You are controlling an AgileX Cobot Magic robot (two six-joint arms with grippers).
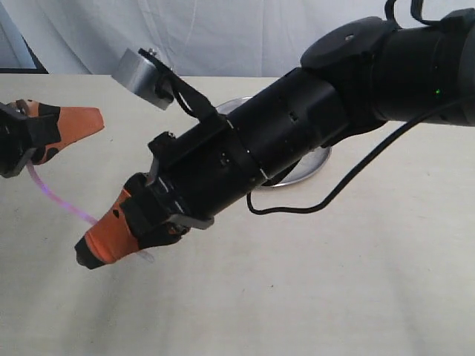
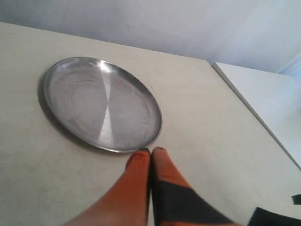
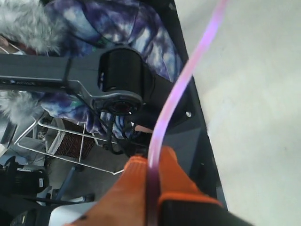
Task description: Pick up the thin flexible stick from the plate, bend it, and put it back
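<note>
Exterior view: thin flexible stick, pink-purple and translucent, hangs above the table in a shallow bow btwn both grippers, approx 8 o'clock from the plate. R gripper pinches its lower end. L gripper, at 9 o'clock, fingers pressed together, holds nothing.

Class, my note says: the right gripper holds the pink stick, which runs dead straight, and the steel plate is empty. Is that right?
No: the stick is curved, not straight; the right wrist view shows it arcing away from the right gripper. The plate is indeed empty.
</note>
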